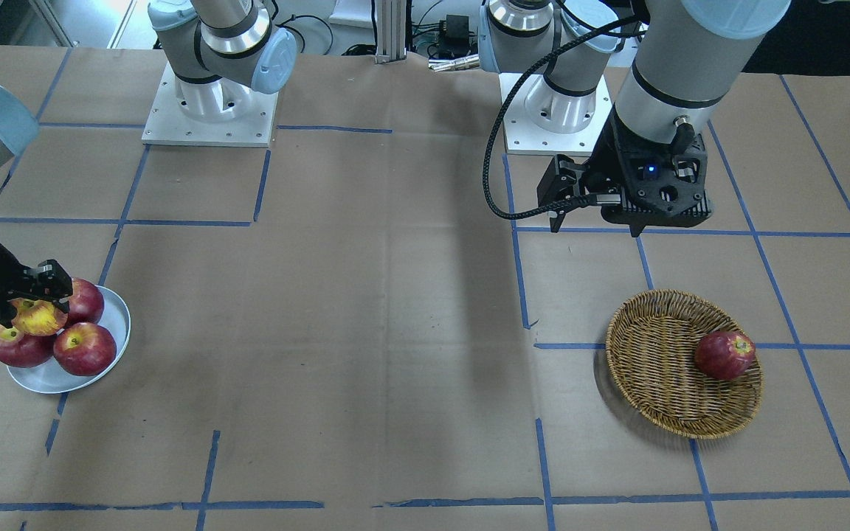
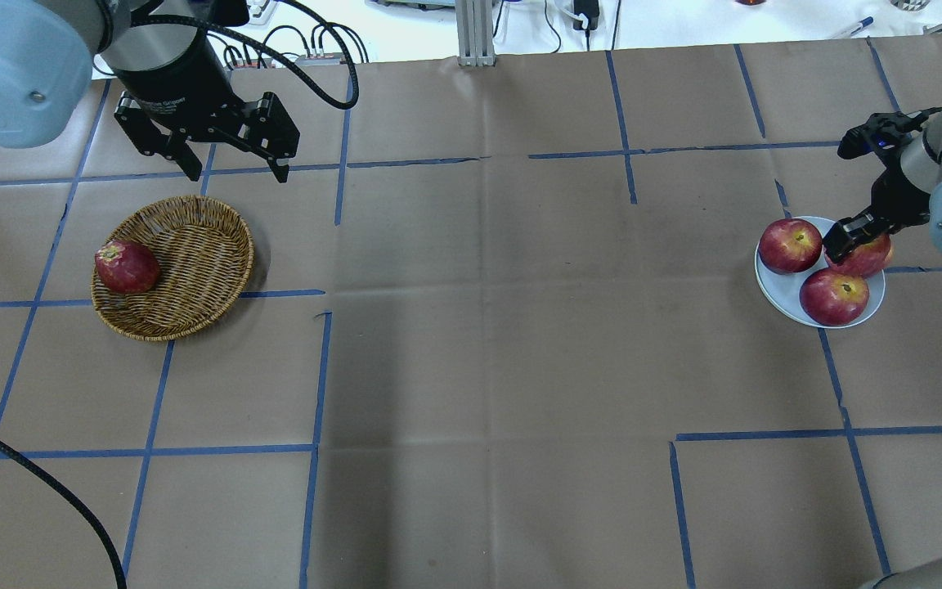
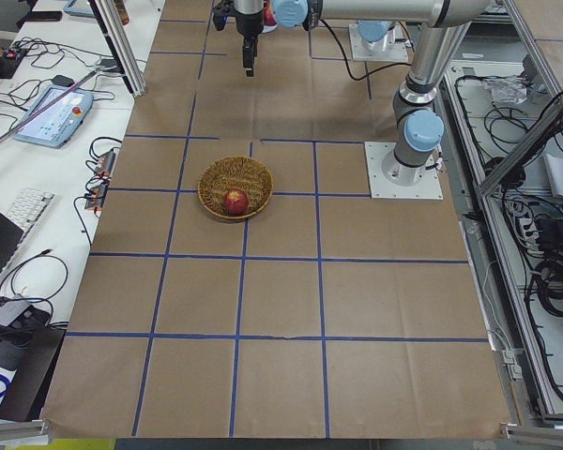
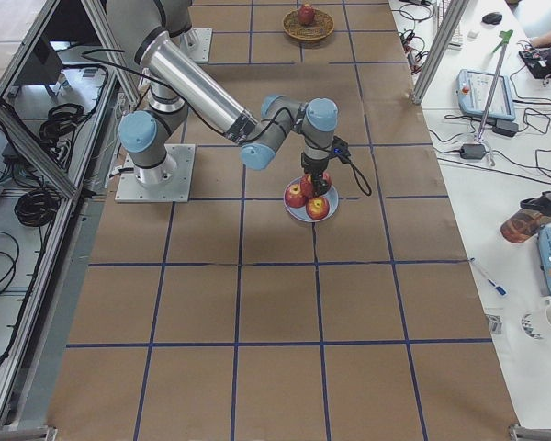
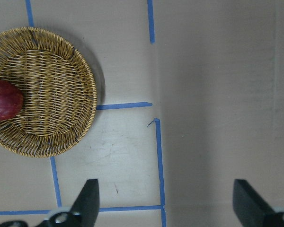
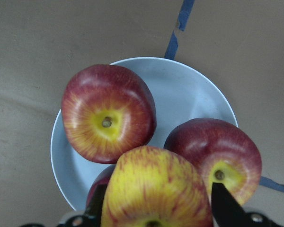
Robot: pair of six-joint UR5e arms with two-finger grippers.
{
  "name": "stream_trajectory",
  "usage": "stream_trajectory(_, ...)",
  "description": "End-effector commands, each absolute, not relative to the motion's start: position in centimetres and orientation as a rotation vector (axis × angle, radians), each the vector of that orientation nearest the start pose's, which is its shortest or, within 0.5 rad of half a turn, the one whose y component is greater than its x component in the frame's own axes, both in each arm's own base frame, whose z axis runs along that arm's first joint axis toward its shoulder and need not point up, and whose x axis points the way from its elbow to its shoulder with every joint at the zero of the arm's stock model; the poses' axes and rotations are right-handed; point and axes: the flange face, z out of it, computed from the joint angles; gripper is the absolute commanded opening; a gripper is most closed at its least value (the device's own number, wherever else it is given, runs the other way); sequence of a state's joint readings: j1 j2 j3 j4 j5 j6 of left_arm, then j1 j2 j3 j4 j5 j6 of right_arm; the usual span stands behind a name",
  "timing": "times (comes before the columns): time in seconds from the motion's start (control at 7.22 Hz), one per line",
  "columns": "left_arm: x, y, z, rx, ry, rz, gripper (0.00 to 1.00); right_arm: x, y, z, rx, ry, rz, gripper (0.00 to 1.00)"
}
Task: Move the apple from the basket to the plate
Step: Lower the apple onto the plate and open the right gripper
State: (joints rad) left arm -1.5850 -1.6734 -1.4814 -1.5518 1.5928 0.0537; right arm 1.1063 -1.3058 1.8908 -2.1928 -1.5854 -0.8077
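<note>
Placing step: right end effector [image 6: 159, 208] opens to release the apple [image 1: 39, 317] onto three red apples [image 6: 108, 113] on the plate [image 6: 189, 94]; left end effector [image 5: 165, 194] hangs spread near the basket [image 2: 209, 245].

Third dark apple [image 1: 19, 350], apparently part-hidden

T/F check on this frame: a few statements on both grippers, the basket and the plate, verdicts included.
1. The right gripper is opening around the apple. True.
2. The basket is empty. False: one dark red apple lies in it.
3. The left gripper is open and holds nothing. True.
4. The plate has nothing on it. False: three darker apples sit on it.
</note>
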Motion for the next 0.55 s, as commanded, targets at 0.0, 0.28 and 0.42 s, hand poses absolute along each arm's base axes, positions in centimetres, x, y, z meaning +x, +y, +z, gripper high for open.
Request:
stream_trajectory(0.0, -13.9, -53.4, 48.2, 0.108, 3.118, -0.011, 0.99, -12.1, -54.3, 26.8, -0.548, 3.135, -0.054, 1.00)
stream_trajectory(0.28, -13.9, -53.5, 48.1, 0.108, 3.118, -0.009, 0.99, -8.7, -56.1, 30.3, -0.598, 3.122, -0.161, 1.00)
stream_trajectory(0.42, -13.9, -53.4, 48.1, 0.108, 3.118, -0.007, 0.99, -6.4, -56.0, 33.2, -0.605, 3.117, -0.169, 1.00)
